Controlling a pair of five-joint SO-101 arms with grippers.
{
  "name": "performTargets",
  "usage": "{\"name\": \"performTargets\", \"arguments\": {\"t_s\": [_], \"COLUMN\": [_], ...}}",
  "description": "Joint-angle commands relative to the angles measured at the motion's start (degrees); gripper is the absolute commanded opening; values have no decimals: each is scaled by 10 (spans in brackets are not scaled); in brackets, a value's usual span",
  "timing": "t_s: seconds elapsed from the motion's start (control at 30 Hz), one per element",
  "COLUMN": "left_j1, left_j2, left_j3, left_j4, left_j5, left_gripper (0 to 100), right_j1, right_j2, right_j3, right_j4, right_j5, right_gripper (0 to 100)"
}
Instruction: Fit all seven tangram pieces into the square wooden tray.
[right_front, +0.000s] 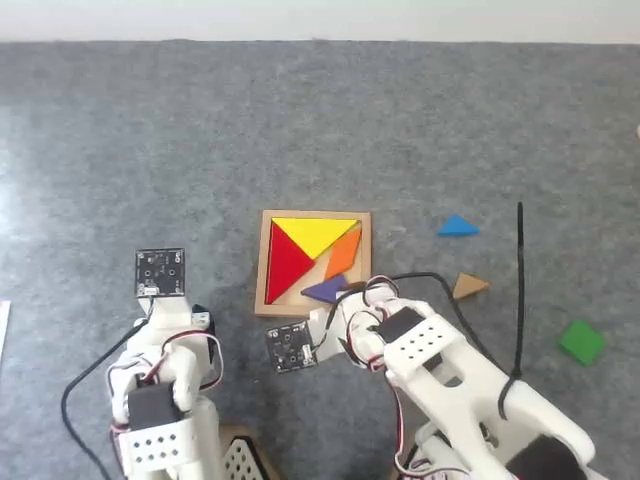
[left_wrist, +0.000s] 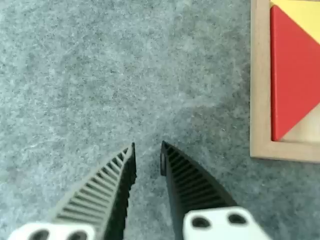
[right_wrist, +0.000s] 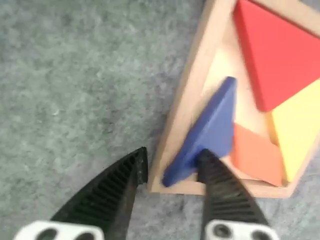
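The square wooden tray (right_front: 263, 268), pale with a raised rim, sat on grey, felt-like matting (right_front: 150, 140). Inside it lay flat, smooth pieces: a large yellow triangle (right_front: 315, 233), a large red triangle (right_front: 287, 265) and an orange parallelogram (right_front: 343, 253). A violet-blue triangle (right_wrist: 212, 125) lay slanted at the tray's near edge, with one corner riding over the rim. Well apart on the matting were a blue triangle (right_front: 457, 227), a tan triangle (right_front: 469, 287) and a green square (right_front: 581, 341).

The right claw (right_wrist: 172, 167) had ribbed black fingers that stood wide apart. One tip was over the matting outside the rim and the other lay against the violet-blue triangle. The left claw (left_wrist: 147, 150) hung over bare matting beside the tray, its tips a narrow gap apart and holding nothing.
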Motion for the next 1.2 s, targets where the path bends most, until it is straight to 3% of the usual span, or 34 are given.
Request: {"name": "performTargets", "arguments": {"t_s": [0.0,0.33,0.47,0.83,1.03,1.17], "left_j1": [1,1,1,1,1,1], "left_j2": [-11,-11,-11,-11,-11,-11], "left_j3": [-7,-7,-7,-7,-7,-7], "left_j4": [2,2,2,2,2,2], "left_j5": [-1,-1,-1,-1,-1,-1], "left_gripper": [82,82,82,82,82,82], "right_j1": [7,7,4,6,-25,-33], "right_j2": [10,-10,-58,-103,-103,-102], "right_j3": [-6,-9,-7,-4,-1,33], "right_j4": [7,12,59,57,87,51], "right_j5": [4,-9,-9,-52,-54,-55], "right_gripper": [61,40,47,237,245,278]}}
